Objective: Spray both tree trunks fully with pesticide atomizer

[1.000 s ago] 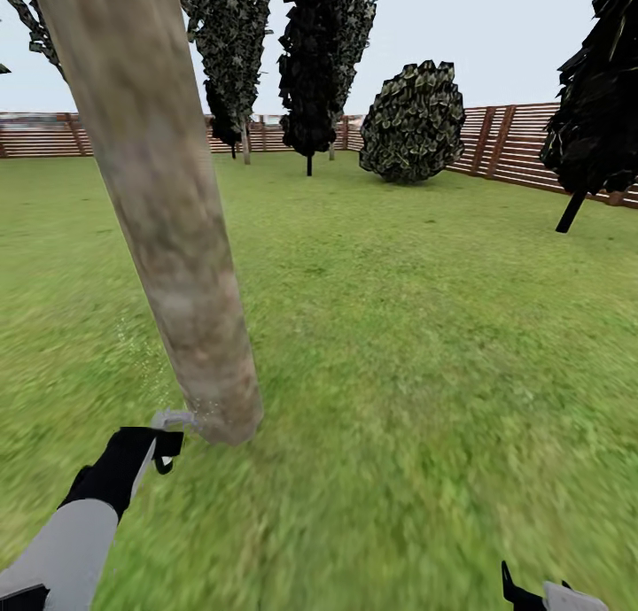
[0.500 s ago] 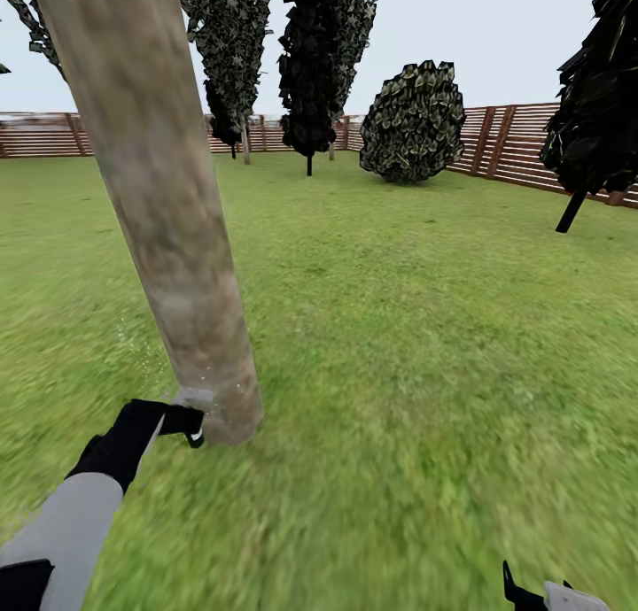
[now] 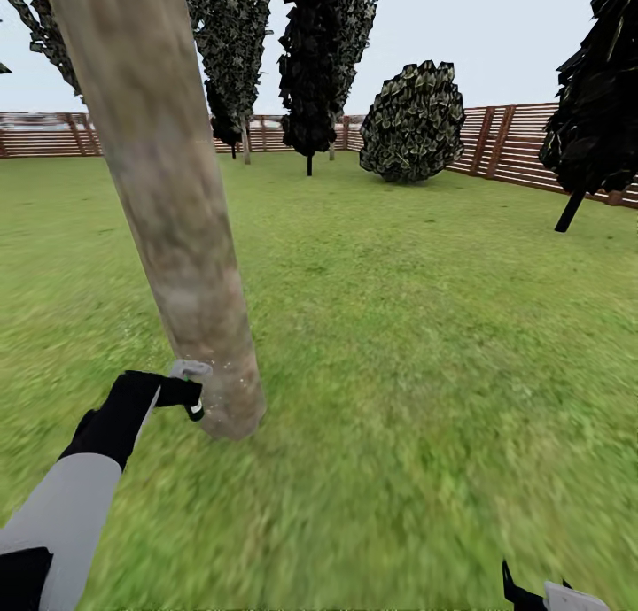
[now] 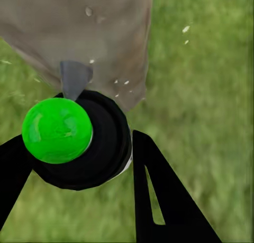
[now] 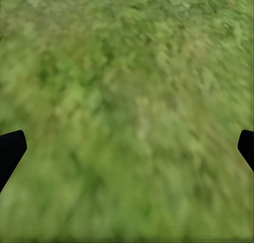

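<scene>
Your left gripper is clamped on the pesticide atomizer with the black round cap and glossy green ball top; its black fingers sit tight against the cap on both sides. The grey nozzle points straight at the thick mottled grey-beige tree trunk, low down near its base, and pale droplets speckle the bark in the left wrist view.

Your right gripper hangs over the green grass lawn with its fingertips spread wide and nothing between them.

Risks, as I judge them:
- The nozzle looks almost touching the bark. Push closer and you could knock the atomizer askew in the grip.
- From this side you wet one face of the trunk, low down. The upper part and far side likely stay bare unless you go higher and around.
- Which tree in view is the second thick-trunked one, I can't tell.

No brand, label or writing readable on the atomizer or anywhere else.
</scene>
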